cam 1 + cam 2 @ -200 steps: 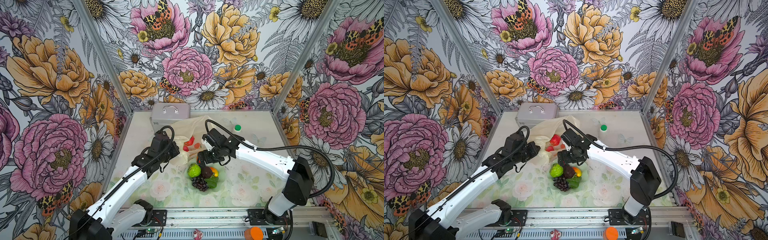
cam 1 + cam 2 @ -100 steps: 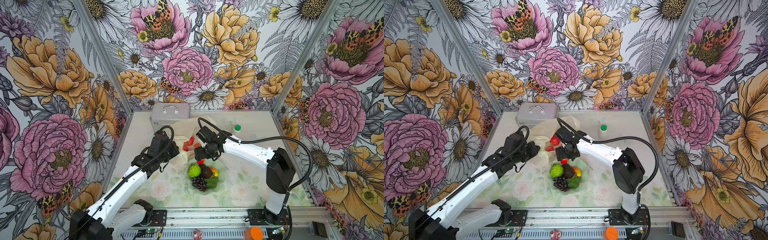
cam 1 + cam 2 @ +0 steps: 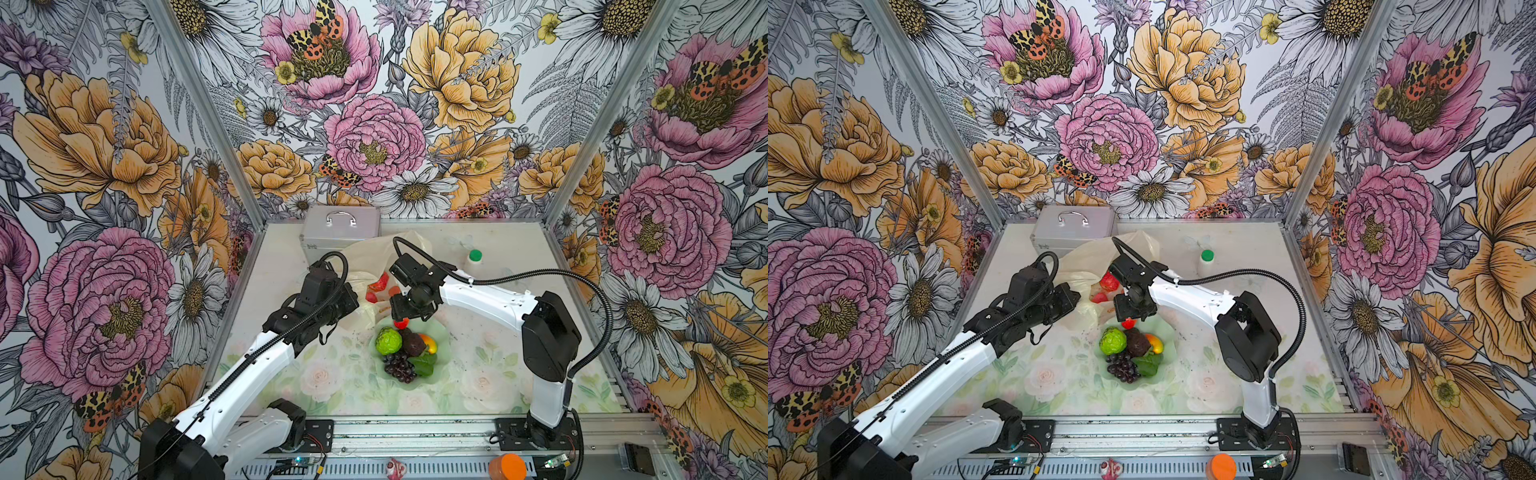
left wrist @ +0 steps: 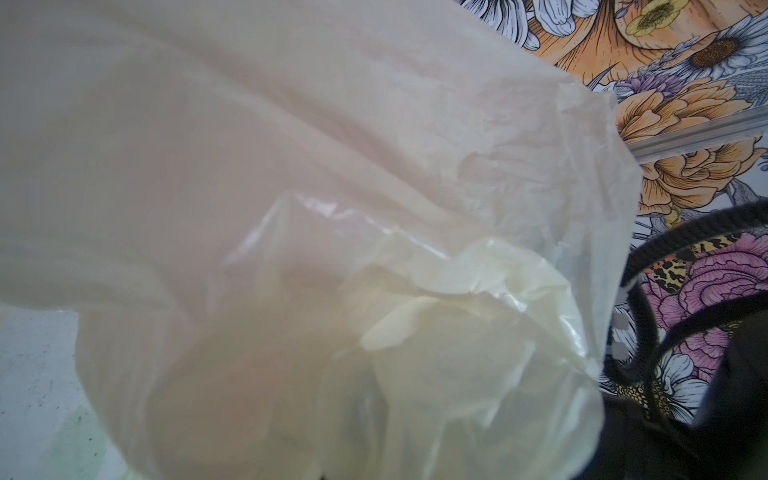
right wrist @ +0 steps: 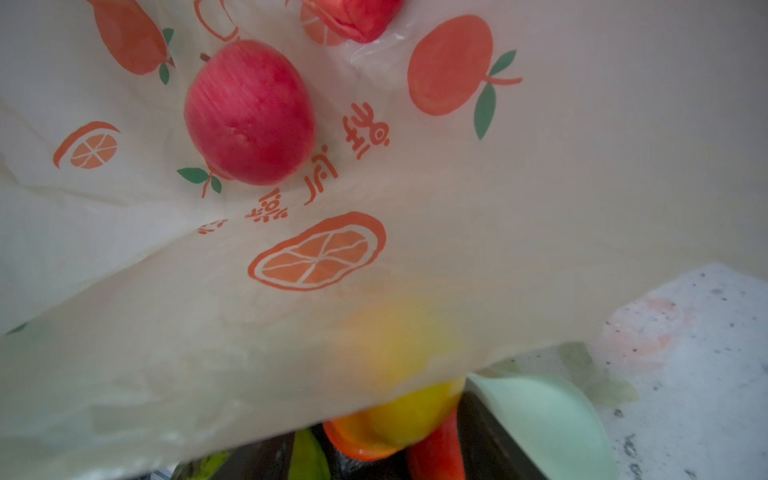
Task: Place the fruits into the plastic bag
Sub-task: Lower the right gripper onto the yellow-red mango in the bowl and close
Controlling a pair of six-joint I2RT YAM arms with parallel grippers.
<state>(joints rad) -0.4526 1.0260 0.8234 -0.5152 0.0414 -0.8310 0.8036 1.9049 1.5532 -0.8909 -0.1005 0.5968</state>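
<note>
The left claw point(image 3: 353, 298) is clamped shut on a bunched edge of the large, crinkly, translucent pale-yellow plastic bag point(image 3: 370, 255). The reason seems plain: pinched and raised there, the film stands up off the table as an open mouth instead of lying flat. In the left wrist view gathered plastic fills nearly everything ahead of that claw, so its fingers are hidden.

The right claw point(image 3: 402, 316) hangs tip-down just beside the bag's lip, across the mouth from the left claw. Directly under its tips sits the smooth red-and-yellow fruit point(image 3: 401, 323), at the rim of the pale green scalloped bowl point(image 5: 548, 415) on the side nearest the bag. I cannot tell whether the jaws merely straddle the fruit or already press on it, because no view shows the fingertips clearly.

Beyond the right claw, inside the bag, the red-pink apple point(image 5: 249, 112) lies on the printed film. 1 more red fruit point(image 5: 353, 18) lies deeper in, cut off by the frame edge, so 2 fruits look bagged.

On the right claw's other side the bowl holds 5 fruits, which makes 6 still to move with the red-and-yellow one:
- the bumpy green ball point(image 3: 388, 340)
- the dark brown avocado point(image 3: 412, 341)
- an orange-yellow mango point(image 3: 430, 344)
- the dark purple grape bunch point(image 3: 399, 368)
- the green pepper

The red-and-yellow one looks like the fruit in hand. With the bowl touching the mouth, each carry is short. In the right wrist view the bag's lip drapes over the bowl's edge, so a lift from here could catch the film and drag it.
</note>
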